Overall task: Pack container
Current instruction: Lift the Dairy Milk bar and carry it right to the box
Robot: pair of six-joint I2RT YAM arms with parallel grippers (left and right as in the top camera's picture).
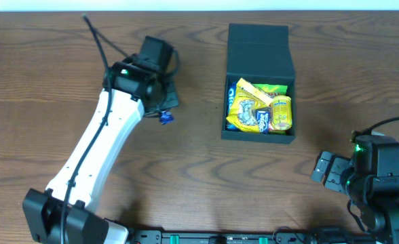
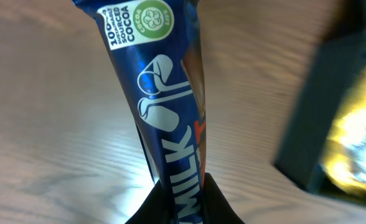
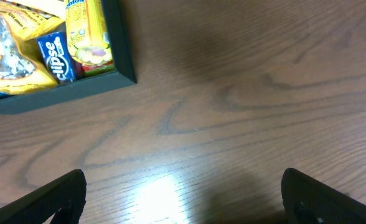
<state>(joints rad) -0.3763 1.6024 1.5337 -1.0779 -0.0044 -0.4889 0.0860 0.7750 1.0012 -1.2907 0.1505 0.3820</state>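
The dark teal container [image 1: 260, 45] stands open at the table's middle back, its lid flap laid back. Yellow and blue snack packets [image 1: 260, 106] fill it. Its corner and the packets also show in the right wrist view [image 3: 124, 59]. My left gripper [image 1: 164, 108] is left of the container, shut on a blue chocolate bar wrapper [image 2: 164, 106] marked MILK and held above the table. The bar's end shows below the gripper in the overhead view [image 1: 165, 118]. My right gripper [image 3: 183, 199] is open and empty, low at the front right, its fingers wide apart.
The wooden table [image 1: 206, 176] spans all views. The container's blurred dark edge [image 2: 323, 118] lies to the right of the held bar. The left arm [image 1: 98, 149] crosses the front left of the table. The right arm base [image 1: 379, 183] sits at the front right.
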